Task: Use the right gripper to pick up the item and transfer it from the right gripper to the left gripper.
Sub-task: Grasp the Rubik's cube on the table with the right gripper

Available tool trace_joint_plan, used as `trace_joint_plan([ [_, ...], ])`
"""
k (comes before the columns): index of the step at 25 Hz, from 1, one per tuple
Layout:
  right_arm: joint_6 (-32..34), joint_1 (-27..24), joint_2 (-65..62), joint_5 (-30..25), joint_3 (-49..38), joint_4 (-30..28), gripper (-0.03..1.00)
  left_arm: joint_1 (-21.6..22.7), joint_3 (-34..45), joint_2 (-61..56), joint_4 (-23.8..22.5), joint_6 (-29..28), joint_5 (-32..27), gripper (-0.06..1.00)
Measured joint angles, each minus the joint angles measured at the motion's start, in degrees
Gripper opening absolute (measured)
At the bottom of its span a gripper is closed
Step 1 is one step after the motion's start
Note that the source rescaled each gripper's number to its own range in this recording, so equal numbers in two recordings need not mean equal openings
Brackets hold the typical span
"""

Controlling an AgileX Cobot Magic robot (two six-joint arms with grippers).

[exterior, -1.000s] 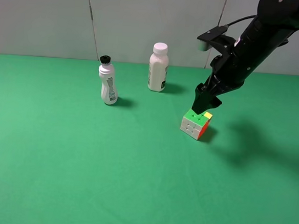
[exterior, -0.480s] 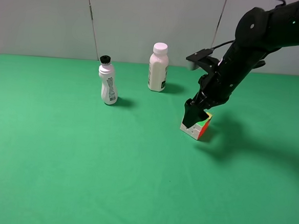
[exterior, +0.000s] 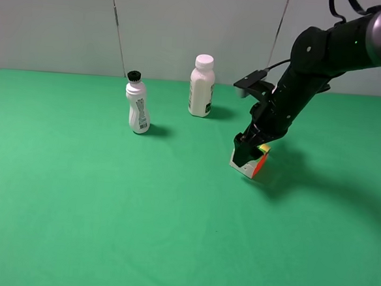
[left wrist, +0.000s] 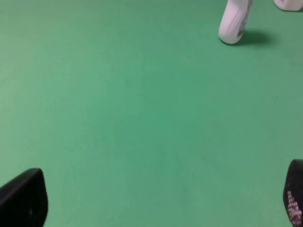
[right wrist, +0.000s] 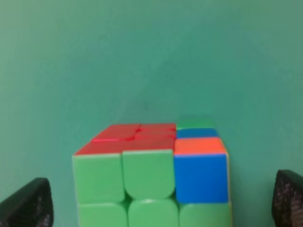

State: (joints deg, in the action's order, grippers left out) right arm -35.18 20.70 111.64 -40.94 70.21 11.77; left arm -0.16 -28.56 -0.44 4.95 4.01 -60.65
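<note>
Right wrist: right gripper (right wrist: 156, 202) straddles cube (right wrist: 142, 182), jaws apart.

a wider white bottle with white cap (exterior: 201, 86) stands upright behind the right gripper (exterior: 247, 155) and to its left in the high view, near it but apart. a slimmer white bottle with black cap (exterior: 137, 106) stands upright farther to the left, well apart from the gripper. both rest on a green table cover (exterior: 107, 216). behind them rises a pale wall (exterior: 48, 22) crossed by two thin dark lines (exterior: 116, 33).
</note>
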Motion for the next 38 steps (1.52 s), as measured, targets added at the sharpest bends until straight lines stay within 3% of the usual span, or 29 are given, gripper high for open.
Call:
trace_joint_plan([
  [21,0.39,0.0,2.12,0.61,0.0,0.17,0.99,0.0,0.0,0.0,0.0,0.0,0.0,1.0],
  [23,0.44,0.0,2.12,0.61,0.0,0.22,0.81,0.0,0.0,0.0,0.0,0.0,0.0,1.0],
  [24,0.46,0.0,2.12,0.61,0.0,0.22,0.64,0.0,0.0,0.0,0.0,0.0,0.0,1.0],
  [26,0.5,0.0,2.12,0.61,0.0,0.28,0.16,0.0,0.0,0.0,0.0,0.0,0.0,1.0],
  [27,0.66,0.0,2.12,0.61,0.0,0.36,0.0,0.0,0.0,0.0,0.0,0.0,0.0,1.0],
  [38,1.26,0.0,2.12,0.21,0.0,0.36,0.03,0.0,0.0,0.0,0.0,0.0,0.0,1.0],
])
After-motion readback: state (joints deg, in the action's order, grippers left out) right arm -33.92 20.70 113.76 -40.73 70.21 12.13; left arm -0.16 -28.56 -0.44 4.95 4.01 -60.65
